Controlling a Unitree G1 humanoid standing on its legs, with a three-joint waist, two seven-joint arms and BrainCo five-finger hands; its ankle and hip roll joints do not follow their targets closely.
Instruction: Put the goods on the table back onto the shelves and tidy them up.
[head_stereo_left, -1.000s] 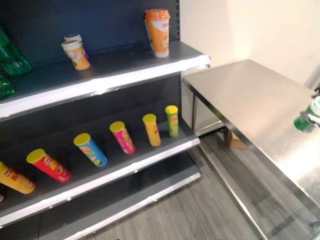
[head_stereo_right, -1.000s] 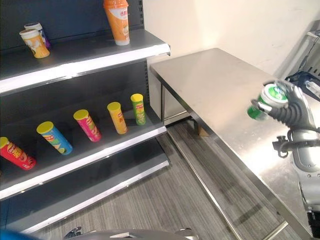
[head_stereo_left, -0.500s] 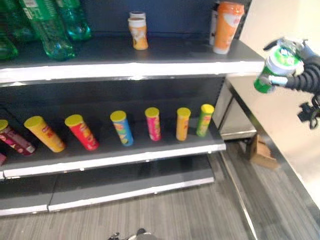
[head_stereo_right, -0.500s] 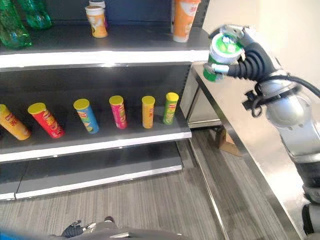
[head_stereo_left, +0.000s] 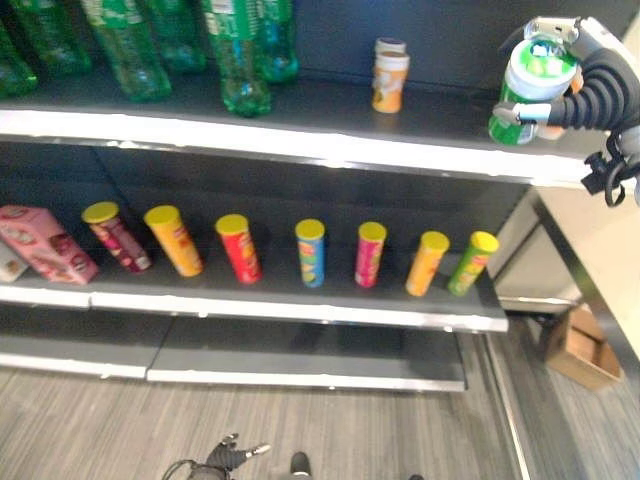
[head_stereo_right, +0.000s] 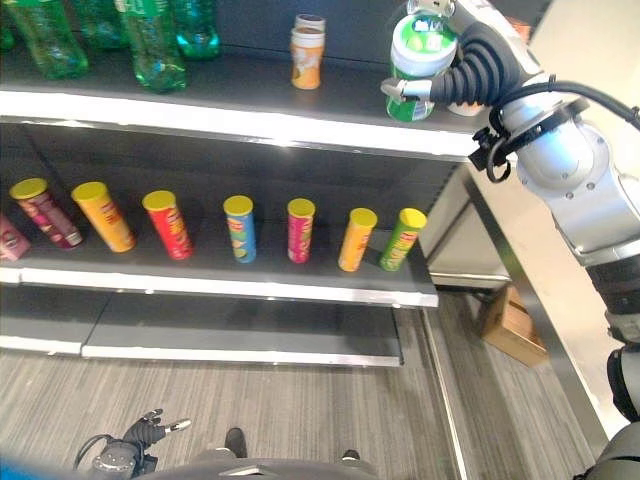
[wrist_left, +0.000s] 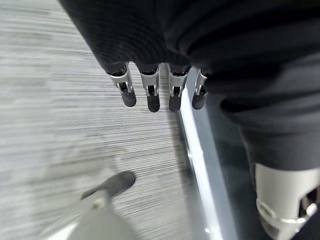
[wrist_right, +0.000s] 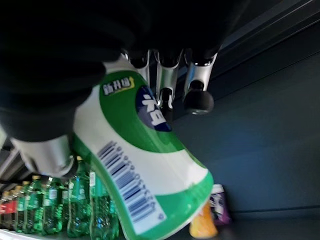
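Several green plastic bottles (head_stereo_right: 150, 40) stood at the left of the top shelf (head_stereo_right: 240, 120), and farther right two small cups (head_stereo_right: 306, 50) stood one behind the other, the front one orange and white. At the right end of that shelf the right hand (head_stereo_right: 470, 60) held a green-and-white cup (head_stereo_right: 418, 65), fingers and thumb curled round it, lid on, just above the shelf edge. On the middle shelf (head_stereo_right: 230, 282) below, a pink box (head_stereo_left: 45, 245) lay at the far left, then a row of seven yellow-lidded tubes (head_stereo_right: 240, 228) leaned in line, all closed. Low over the grey floor (wrist_left: 60, 115), the left hand (wrist_left: 150, 87) hung with fingers straight and relaxed, holding nothing.
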